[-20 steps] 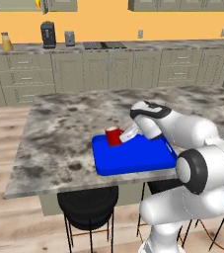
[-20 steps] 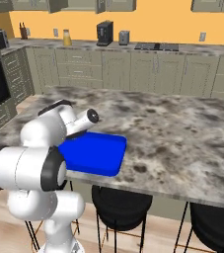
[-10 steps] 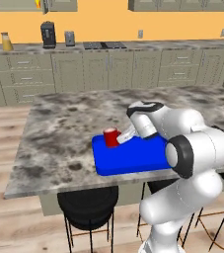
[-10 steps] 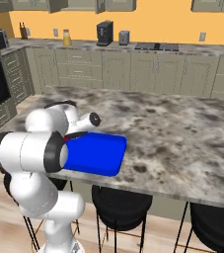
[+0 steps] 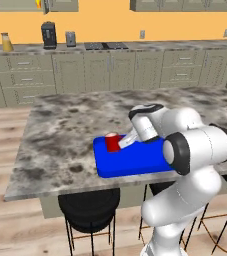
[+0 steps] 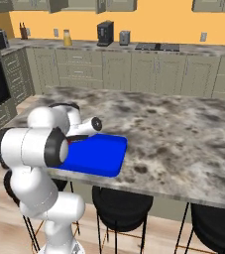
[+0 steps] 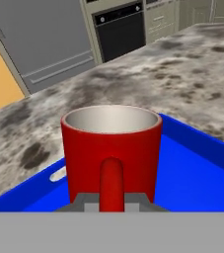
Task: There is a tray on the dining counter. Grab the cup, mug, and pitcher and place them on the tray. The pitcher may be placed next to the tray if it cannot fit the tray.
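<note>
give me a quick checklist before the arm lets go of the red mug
1. Small solid red mug over the flat bright-blue tray: ok, blue floor shows on both sides of it in the hand view.
2. Mug upright: ok, its rim is level and its handle faces the camera.
3. Mug base resting on the tray floor: cannot tell, the bottom is hidden.
4. Gripper state: holding the mug, the finger tips are closed on either side of the handle.
5. Tray fully on the mottled grey-brown stone dining counter: ok.
6. Room left on the tray: ok, most of its floor is bare.
</note>
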### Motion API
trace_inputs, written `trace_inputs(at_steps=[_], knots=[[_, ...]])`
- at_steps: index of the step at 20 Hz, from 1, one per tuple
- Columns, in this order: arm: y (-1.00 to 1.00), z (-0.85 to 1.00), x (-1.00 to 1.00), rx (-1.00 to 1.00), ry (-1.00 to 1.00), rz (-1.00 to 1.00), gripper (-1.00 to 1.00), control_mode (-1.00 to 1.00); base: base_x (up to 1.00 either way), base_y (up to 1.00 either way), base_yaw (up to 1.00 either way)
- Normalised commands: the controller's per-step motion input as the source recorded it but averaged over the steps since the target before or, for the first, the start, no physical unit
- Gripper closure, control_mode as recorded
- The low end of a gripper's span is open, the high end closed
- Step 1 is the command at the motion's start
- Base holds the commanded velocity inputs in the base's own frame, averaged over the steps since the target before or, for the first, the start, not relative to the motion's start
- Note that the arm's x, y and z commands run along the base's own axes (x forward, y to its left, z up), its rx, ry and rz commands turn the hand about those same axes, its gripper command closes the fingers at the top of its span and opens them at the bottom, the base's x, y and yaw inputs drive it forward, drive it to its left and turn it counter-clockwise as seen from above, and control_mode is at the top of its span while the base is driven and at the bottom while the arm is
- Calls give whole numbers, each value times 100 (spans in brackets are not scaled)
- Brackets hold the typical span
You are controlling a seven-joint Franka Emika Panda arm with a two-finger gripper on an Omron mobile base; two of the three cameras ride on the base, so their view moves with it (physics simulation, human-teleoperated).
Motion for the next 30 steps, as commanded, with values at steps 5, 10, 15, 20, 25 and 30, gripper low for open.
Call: trace_inputs(at_steps=[5, 10, 15, 20, 25, 30], knots=[[0, -9, 27, 0, 3, 0, 100, -100, 0, 0, 0], [5, -16, 23, 0, 2, 0, 100, -100, 0, 0, 0], [10, -17, 29, 0, 0, 0, 100, -100, 0, 0, 0], [6, -13, 34, 0, 0, 0, 100, -100, 0, 0, 0], [3, -13, 22, 0, 0, 0, 100, -100, 0, 0, 0], [5, -8, 3, 0, 0, 0, -100, -100, 0, 0, 0]])
